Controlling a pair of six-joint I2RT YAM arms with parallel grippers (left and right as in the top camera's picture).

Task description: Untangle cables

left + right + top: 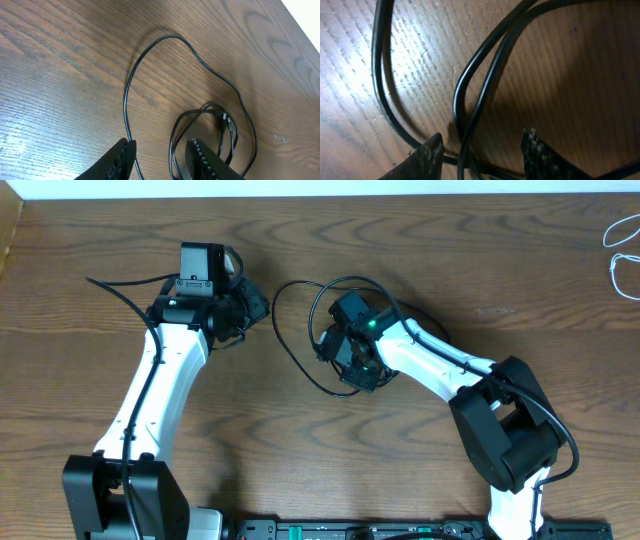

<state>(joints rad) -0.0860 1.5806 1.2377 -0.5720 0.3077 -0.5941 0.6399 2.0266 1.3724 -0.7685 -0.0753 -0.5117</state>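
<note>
The black cable [283, 340] lies in loose overlapping loops at the table's middle. The white cable [607, 236] lies far off at the back right edge. My left gripper [245, 305] sits just left of the black loops. In the left wrist view the left gripper [160, 152] is open, and a strand of the black cable [170, 35] runs past its left finger [122, 160]. My right gripper [345, 358] hovers over the loops. The right wrist view shows the right gripper [482, 142] open, with crossing strands of the black cable [376, 60] in the gap.
The brown wooden table [100, 240] has its back edge along the top of the overhead view. Small plug ends [224, 120] rest inside the inner loops. Each arm's own thicker black wire [120, 285] trails alongside it.
</note>
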